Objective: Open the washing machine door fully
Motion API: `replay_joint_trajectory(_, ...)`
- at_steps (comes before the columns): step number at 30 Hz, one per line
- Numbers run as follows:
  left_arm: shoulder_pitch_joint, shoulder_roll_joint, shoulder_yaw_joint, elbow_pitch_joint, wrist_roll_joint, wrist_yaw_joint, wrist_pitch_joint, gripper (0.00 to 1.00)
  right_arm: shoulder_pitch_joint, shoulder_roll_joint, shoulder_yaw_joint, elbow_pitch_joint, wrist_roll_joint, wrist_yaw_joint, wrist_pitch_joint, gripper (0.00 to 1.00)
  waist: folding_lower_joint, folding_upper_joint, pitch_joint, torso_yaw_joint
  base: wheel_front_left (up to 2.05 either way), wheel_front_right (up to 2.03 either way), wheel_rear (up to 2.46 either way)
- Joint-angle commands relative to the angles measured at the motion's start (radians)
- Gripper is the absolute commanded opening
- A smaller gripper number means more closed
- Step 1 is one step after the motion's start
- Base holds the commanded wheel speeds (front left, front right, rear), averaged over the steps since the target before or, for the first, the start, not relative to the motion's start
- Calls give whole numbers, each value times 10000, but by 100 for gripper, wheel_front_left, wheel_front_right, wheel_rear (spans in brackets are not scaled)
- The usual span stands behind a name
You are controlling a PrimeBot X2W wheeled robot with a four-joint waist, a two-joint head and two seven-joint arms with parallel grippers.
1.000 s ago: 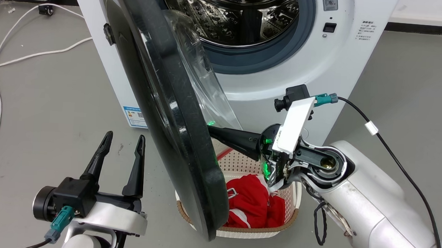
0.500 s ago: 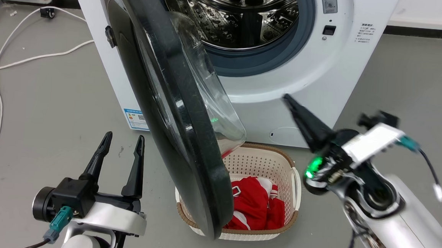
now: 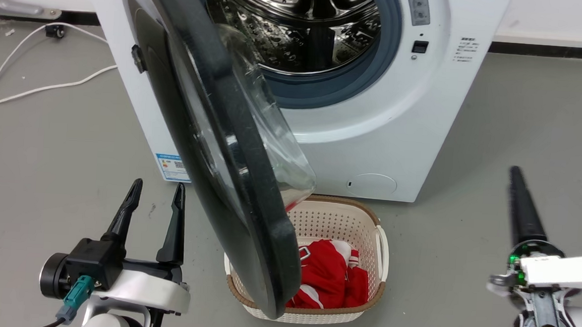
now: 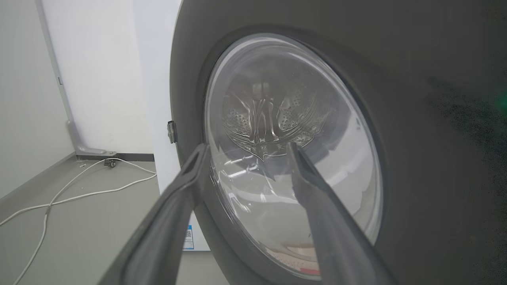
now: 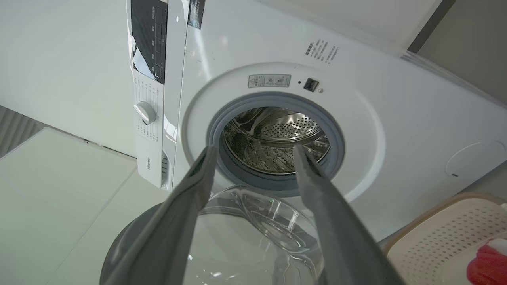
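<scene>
Listing from the left: thin white cable (image 3: 48,87) loose on the grey floor, well apart from the work. Left gripper (image 3: 159,186), two long dark fingers spread with nothing between them, low and near the outer face of the door. Small blue-edged sticker (image 3: 169,166) on the washer's lower front, print too small to read. Large round glossy black washing machine door (image 3: 262,217) with clear domed glass bowl, hinged at the washer's left, standing about half open with its edge toward the head camera, its lower rim hanging over the basket. White front-loading washing machine (image 3: 373,148) with steel drum (image 3: 299,27) exposed and apparently empty. Pale perforated plastic basket (image 3: 340,222) on the floor below the drum, holding a red garment (image 3: 322,271). Right gripper (image 3: 518,180), fingers parted and empty, well apart from the door on its inner side. Handling note: the swing left to make runs leftward, so a push on the black inner rim rather than the glass looks soundest, following the hinge arc, with the left gripper kept out of the path. Writing: brand word (image 5: 147,164) on the drawer front seems to read Hisense; warning label (image 5: 269,80) above the opening and the printed lines (image 3: 469,49) on the right of the washer's front are illegible.
</scene>
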Motion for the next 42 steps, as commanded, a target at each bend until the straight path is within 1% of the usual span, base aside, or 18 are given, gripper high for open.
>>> replay_joint_trajectory(1, 128, 1, -2, 8, 16, 5, -24, 100, 268, 471, -694, 80, -1115, 0, -12, 100, 1, -1, -37, -40, 0, 0, 0)
replay_joint_trajectory(3, 145, 7, 1, 12, 30, 7, -24, 100, 463, 977, -1555, 27, -3122, 0, -13, 100, 1, -1, -68, -55, 0, 0, 0)
replay_joint_trajectory(5, 125, 3, -7, 8, 45, 7, -24, 100, 629, 1535, -2340, -329, -5249, -1, -19, 100, 1, -1, -76, -60, 0, 0, 0)
replay_joint_trajectory(8, 94, -3, -8, 2, 63, 7, -24, 100, 876, 2040, -3179, -1043, -8589, -1, -21, 100, 1, -1, -105, -53, 0, 0, 0)
replay_joint_trajectory(11, 45, -6, 7, -16, 61, 7, -24, 100, 1020, 2341, -3397, -1995, -11392, -1, -22, 100, 1, -1, -104, -22, 0, 0, 0)
replay_joint_trajectory(14, 22, -14, 55, -10, 59, 7, -24, 100, 1296, 2426, -3248, -2752, -13300, -3, -21, 100, 1, -1, -101, -1, 0, 0, 0)
replay_joint_trajectory(15, 9, -17, 54, -9, 68, 7, -24, 100, 1404, 2441, -3192, -2885, -13604, -3, -21, 100, 1, -1, -103, 5, 0, 0, 0)
replay_joint_trajectory(16, -1, -18, 53, -10, 82, 7, -24, 100, 1529, 2446, -3100, -2961, -14254, -3, -21, 100, 1, -1, -107, 11, 0, 0, 0)
replay_joint_trajectory(19, 8, -9, 65, -30, 154, 7, -24, 100, 1929, 2460, -2955, -2888, -14736, -3, -22, 100, 1, -1, -126, 20, 0, 0, 0)
replay_joint_trajectory(25, 11, -9, 59, -95, 216, 7, -24, 100, 2408, 2461, -3062, -1835, -14468, -3, 5, 100, 1, -1, -108, 13, 0, 0, 0)
replay_joint_trajectory(31, 26, 28, 49, -121, 296, 7, -24, 100, 2120, 2462, -3181, -893, -14369, -3, -17, 100, 1, -1, -107, -4, 0, 0, 0)
replay_joint_trajectory(37, 20, 54, 40, -161, 340, 7, -24, 100, 1928, 2462, -3208, -617, -14325, -3, -22, 100, 1, -1, -69, -25, 0, 0, 0)
replay_joint_trajectory(42, -18, 82, 18, -167, 382, 7, -24, 100, 1783, 2462, -3247, -690, -14391, -3, -27, 100, 1, -1, -38, -50, 0, 0, 0)
